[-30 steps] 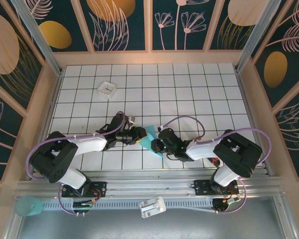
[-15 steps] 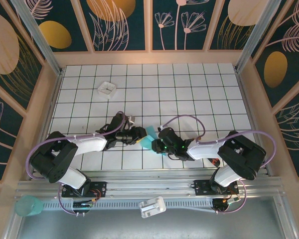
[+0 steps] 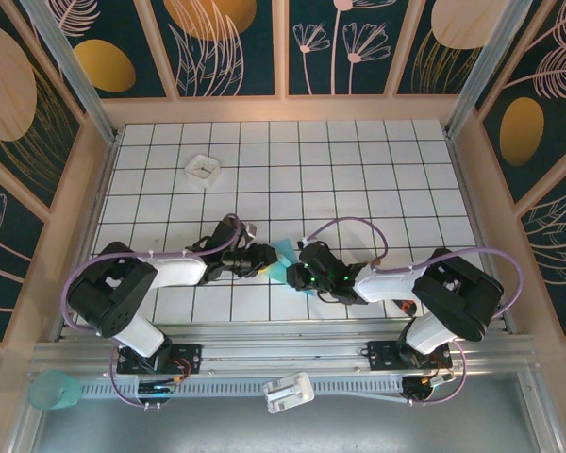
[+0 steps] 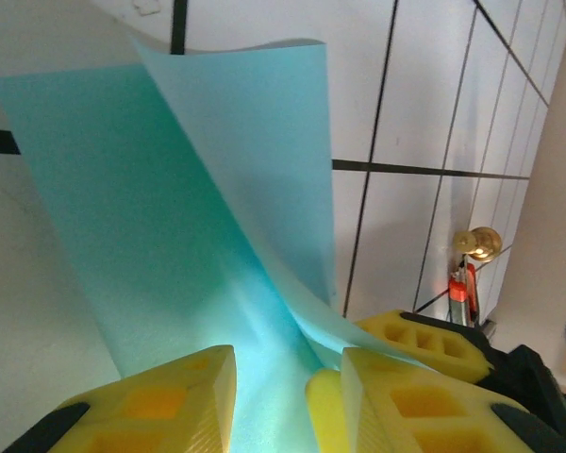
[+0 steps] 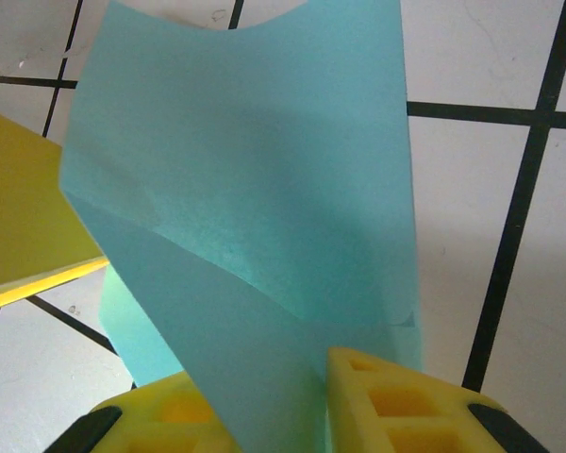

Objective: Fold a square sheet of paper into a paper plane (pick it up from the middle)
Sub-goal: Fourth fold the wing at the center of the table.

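Overhead, left gripper [image 3: 266, 263] and right gripper [image 3: 296, 273] hide most of the paper [image 3: 285, 252].

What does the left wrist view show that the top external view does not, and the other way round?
Left wrist: the turquoise sheet of paper close up, its folded flap curling up, running down between yellow fingers. Top external: the small white square tray far back on the table, and both arms. Both: the sheet between the left gripper and the right gripper.
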Robot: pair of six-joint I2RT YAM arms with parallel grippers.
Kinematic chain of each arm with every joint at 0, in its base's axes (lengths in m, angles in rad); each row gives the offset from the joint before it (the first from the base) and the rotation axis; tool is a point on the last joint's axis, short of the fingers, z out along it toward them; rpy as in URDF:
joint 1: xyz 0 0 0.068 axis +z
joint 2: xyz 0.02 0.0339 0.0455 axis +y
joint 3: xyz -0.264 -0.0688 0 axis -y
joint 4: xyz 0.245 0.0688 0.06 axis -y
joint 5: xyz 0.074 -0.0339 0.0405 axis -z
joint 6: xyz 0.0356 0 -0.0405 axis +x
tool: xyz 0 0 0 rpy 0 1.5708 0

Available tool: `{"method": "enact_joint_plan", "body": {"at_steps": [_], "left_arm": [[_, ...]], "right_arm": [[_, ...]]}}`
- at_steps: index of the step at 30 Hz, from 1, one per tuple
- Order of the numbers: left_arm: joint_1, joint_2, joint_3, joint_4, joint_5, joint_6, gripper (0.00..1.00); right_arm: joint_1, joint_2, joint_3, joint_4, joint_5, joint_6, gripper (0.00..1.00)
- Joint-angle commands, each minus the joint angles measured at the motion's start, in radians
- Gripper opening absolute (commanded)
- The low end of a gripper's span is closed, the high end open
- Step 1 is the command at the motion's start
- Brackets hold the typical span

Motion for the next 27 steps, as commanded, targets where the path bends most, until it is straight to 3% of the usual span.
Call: {"method": "enact_joint_plan", "body": {"at_steps": [1, 27], "left_arm": [[0.007, 0.036, -0.005, 0.022, -0.002, 0.028, 0.35], [0.007, 0.069, 0.004, 0.008, -0.007, 0.068, 0.34]], "right_arm": [[0.011, 0.010, 0.014, 0.004, 0.023, -0.005, 0.25], [0.016, -0.005, 0.056, -0.077, 0.058, -0.055, 0.25]]}}
